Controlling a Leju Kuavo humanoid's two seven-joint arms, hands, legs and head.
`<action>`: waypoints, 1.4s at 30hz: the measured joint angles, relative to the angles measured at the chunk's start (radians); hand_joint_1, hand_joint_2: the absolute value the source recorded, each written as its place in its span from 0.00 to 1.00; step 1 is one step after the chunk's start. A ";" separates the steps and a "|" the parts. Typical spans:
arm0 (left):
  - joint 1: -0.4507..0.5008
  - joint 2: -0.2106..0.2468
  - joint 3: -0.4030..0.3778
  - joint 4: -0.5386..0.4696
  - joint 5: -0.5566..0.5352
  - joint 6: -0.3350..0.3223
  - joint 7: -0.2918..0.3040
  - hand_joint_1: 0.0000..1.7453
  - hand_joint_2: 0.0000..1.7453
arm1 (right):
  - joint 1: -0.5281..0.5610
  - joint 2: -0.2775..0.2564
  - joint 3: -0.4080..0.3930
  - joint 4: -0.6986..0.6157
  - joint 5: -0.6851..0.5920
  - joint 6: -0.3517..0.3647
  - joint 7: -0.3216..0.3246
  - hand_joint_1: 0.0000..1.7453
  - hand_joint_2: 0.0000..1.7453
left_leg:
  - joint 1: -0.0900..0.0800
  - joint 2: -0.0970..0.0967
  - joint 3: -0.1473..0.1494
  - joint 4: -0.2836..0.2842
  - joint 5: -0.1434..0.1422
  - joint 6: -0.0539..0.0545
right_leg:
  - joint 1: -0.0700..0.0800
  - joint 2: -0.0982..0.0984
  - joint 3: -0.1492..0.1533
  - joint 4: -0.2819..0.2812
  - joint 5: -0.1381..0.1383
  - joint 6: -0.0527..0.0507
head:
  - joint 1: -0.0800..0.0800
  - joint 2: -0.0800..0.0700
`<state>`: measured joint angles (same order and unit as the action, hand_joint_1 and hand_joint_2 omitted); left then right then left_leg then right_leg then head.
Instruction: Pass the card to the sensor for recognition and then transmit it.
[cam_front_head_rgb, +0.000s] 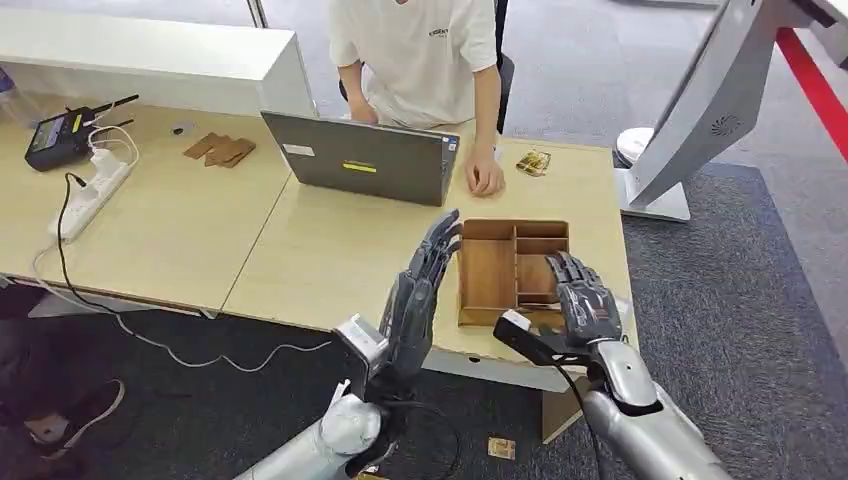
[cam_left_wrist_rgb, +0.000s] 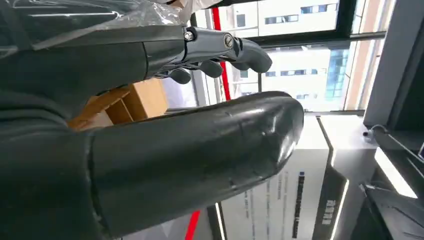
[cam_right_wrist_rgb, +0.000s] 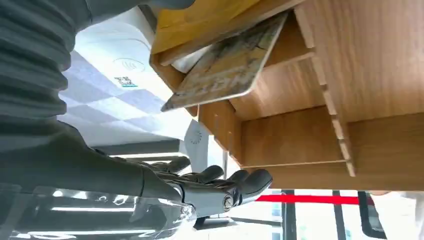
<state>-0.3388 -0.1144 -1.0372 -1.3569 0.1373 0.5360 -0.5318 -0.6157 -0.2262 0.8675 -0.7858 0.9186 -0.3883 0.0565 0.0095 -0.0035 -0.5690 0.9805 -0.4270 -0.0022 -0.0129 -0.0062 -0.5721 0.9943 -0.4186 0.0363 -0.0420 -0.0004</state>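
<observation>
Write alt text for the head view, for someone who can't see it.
Two silver robot arms reach over a light wooden table: the open left hand beside a compartmented wooden tray, the right hand over its near corner. Behind, a seated person's hand rests beside a grey laptop.

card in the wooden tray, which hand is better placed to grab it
Right. The right hand hovers over the wooden tray, and its wrist view shows the card leaning in a compartment. The left hand stands open beside the tray.

1 tray (cam_front_head_rgb: 488, 275), 1 laptop (cam_front_head_rgb: 365, 160), 3 cards (cam_front_head_rgb: 533, 162) (cam_front_head_rgb: 501, 447), 1 pwr strip (cam_front_head_rgb: 92, 190).
</observation>
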 joint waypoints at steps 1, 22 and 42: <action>0.000 0.000 0.000 0.000 0.001 0.003 0.000 0.00 0.00 | 0.000 0.001 0.001 -0.005 0.000 0.001 -0.002 0.00 1.00 | 0.000 0.000 0.000 0.000 0.000 0.000 | 0.000 0.000 0.000 0.000 0.000 0.000 | 0.000 0.000; 0.000 0.000 0.000 0.000 0.003 0.005 0.004 0.00 0.00 | 0.006 0.005 0.006 -0.034 -0.016 0.033 0.002 1.00 1.00 | 0.000 0.000 0.000 0.000 0.000 0.000 | 0.000 0.000 0.000 0.000 0.000 0.000 | 0.000 0.000; 0.002 0.000 -0.004 -0.002 -0.005 -0.006 0.014 0.00 0.00 | 0.034 -0.013 0.005 -0.063 -0.023 0.042 0.021 1.00 1.00 | 0.000 0.000 0.000 0.000 0.000 0.000 | 0.000 0.000 0.000 0.000 0.000 0.000 | 0.000 0.000</action>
<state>-0.3371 -0.1144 -1.0411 -1.3584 0.1324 0.5295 -0.5173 -0.5821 -0.2396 0.8728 -0.8488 0.8957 -0.3460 0.0778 0.0094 -0.0034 -0.5687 0.9805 -0.4270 -0.0022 -0.0129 -0.0062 -0.5722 0.9943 -0.4187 0.0363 -0.0420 -0.0004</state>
